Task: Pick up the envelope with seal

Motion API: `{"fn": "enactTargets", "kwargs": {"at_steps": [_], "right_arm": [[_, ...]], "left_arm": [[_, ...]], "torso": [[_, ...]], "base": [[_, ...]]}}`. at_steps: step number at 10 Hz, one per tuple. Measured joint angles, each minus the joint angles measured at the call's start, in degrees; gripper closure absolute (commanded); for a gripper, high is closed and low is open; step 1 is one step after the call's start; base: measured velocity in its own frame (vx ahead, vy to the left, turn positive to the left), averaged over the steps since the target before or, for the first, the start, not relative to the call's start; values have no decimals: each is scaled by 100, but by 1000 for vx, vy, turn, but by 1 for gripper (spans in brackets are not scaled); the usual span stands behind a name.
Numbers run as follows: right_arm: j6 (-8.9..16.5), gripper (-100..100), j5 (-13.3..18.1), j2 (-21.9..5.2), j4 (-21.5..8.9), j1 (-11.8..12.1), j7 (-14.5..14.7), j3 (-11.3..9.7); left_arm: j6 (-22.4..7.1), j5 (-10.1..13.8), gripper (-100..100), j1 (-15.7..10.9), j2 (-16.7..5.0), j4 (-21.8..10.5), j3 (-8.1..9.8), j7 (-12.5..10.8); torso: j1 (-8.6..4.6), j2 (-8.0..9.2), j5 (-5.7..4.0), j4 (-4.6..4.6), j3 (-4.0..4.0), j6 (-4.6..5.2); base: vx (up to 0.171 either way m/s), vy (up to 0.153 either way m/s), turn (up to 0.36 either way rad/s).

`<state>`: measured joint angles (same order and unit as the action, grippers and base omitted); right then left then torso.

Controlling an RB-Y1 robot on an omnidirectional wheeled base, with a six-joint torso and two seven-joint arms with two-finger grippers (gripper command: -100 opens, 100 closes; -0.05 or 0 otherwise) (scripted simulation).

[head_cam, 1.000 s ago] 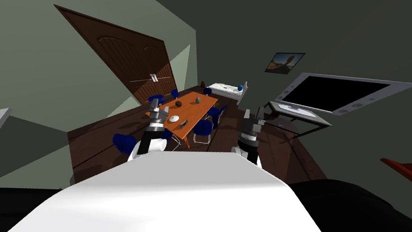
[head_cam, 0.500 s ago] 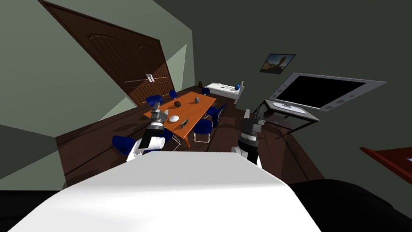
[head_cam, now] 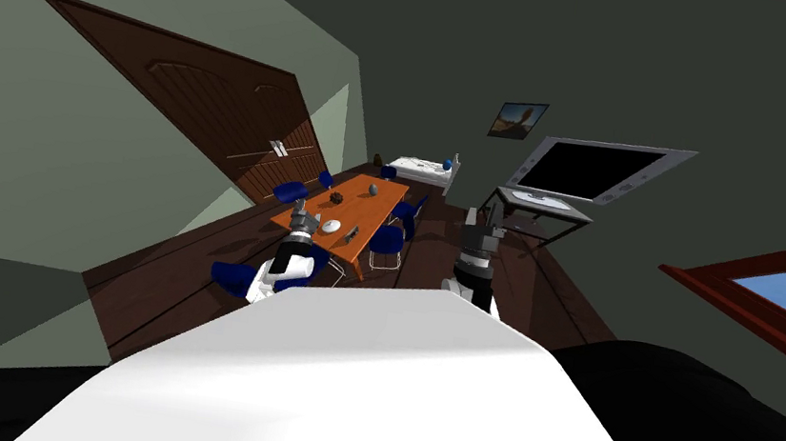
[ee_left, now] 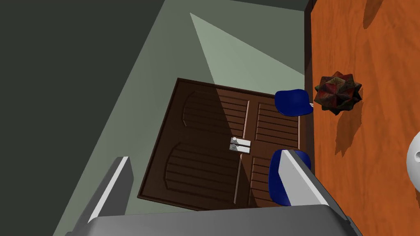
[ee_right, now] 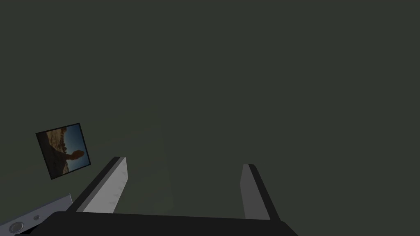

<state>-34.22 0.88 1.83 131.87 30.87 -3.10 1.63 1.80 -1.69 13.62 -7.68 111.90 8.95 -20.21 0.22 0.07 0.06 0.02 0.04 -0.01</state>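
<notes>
Room with grey-green walls and a dark wooden floor. On the left wall stands a brown double door [head_cam: 206, 100]; at far right, a large dark screen [head_cam: 591, 168] rests on a stand [head_cam: 542, 205]. In the middle distance is an orange table [head_cam: 381, 203] ringed by blue chairs [head_cam: 388, 244], and beyond it a low white table [head_cam: 422, 169]. Both arms are held up in front, well apart from the orange table. The left gripper [ee_left: 204, 157] has its fingers spread with nothing between them and faces the door and the table's left edge. The right gripper [ee_right: 182, 162], likewise spread and empty, faces a bare wall. Small items on the orange table include a dark spiky ball [ee_left: 338, 93], a white rounded object [head_cam: 332, 225] and a few pieces too small to name. The envelope cannot be made out among them; presumably it lies on one of the two tables. Step in hand, as judged: approach and search. The next move calls for driving nearer the orange table and locating the envelope before either arm reaches
</notes>
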Motion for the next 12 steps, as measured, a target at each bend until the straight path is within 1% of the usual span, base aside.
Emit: {"fn": "enactTargets", "kwargs": {"at_steps": [2,3,4,5,6,7,8,9,10,11,12], "right_arm": [[0,0,0,0,0,0,0,0],[0,0,0,0,0,0,0,0],[0,0,0,0,0,0,0,0],[0,0,0,0,0,0,0,0],[0,0,0,0,0,0,0,0],[0,0,0,0,0,1,0,0],[0,0,0,0,0,0,0,0],[0,0,0,0,0,0,0,0],[0,0,0,0,0,0,0,0],[0,0,0,0,0,1,0,0],[0,0,0,0,0,0,0,0]], "left_arm": [[-236,-46,-100,-169,6,-316,137,-172],[-385,-59,-100,-279,-20,-483,238,-292],[-547,-79,-100,-309,-2,-539,279,-368],[-740,-110,-100,-396,14,-608,365,-472],[-864,-135,-100,-472,34,-737,415,-543],[-908,-134,-100,-522,14,-878,442,-573],[-1041,-128,-100,-636,-35,-1034,535,-681],[-1171,-142,-100,-730,-39,-1202,591,-759],[-1319,-153,-100,-884,-71,-1402,693,-875],[-1431,-161,-100,-898,-63,-1542,736,-957],[-1589,-162,-100,-1030,-98,-1692,831,-1075]], "torso": [[-2,-2,-1,-1,-1,0],[-2,2,-1,0,1,1],[-4,2,-1,1,1,-1],[-1,2,-1,1,1,1],[-4,-1,-1,0,0,-1],[-12,-7,-3,-1,-4,-2],[-11,-9,-3,-2,-5,1],[-9,-9,-2,-2,-5,-1],[-6,-5,-2,-1,-3,1],[-6,-5,-1,-1,-3,-3],[-6,-7,-2,-1,-3,0]], "base": [[-37,44,-99],[-40,42,-61],[-40,51,-100],[-32,42,-72],[-11,14,-1],[-12,20,-110],[-17,30,-68],[-30,36,-138],[-25,37,-56],[-21,35,-92],[-15,31,-62]]}}
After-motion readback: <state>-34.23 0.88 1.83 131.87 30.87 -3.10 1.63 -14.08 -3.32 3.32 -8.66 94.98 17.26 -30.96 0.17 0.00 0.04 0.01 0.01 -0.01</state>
